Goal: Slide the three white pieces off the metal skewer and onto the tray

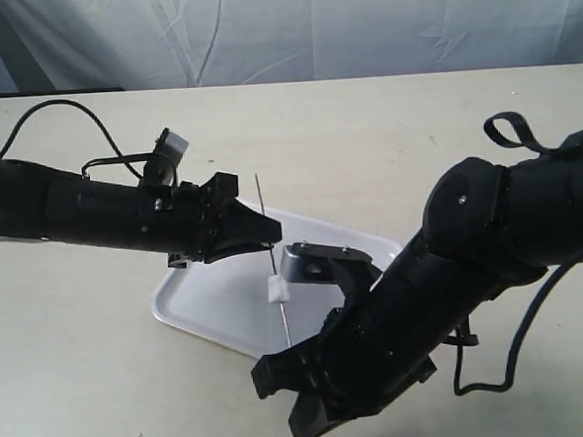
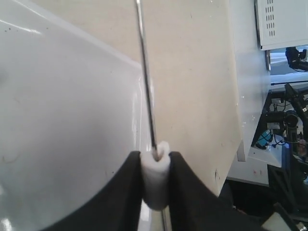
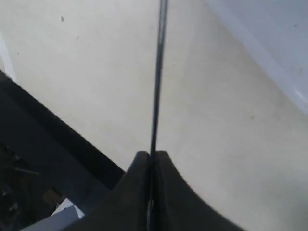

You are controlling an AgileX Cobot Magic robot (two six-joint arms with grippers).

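Observation:
The metal skewer [image 1: 270, 250] stands steeply over the tray [image 1: 203, 308]. My right gripper [image 1: 293, 349] is shut on its lower end; in the right wrist view the rod [image 3: 158, 72] runs out from between the closed fingertips [image 3: 153, 154]. My left gripper [image 1: 271, 243] reaches in from the left, higher up the rod. In the left wrist view its jaws [image 2: 155, 156] press both sides of a white piece [image 2: 156, 178] threaded on the skewer [image 2: 146, 72]. Another white piece [image 1: 277, 288] sits lower on the rod, between the two grippers. No third piece shows.
The tray lies on a pale table [image 1: 386, 143] with a draped backdrop behind. My right arm [image 1: 491, 236] covers the tray's right part. The tray floor [image 2: 62, 120] lies below the left gripper, and its rim [image 3: 269, 43] shows in the right wrist view.

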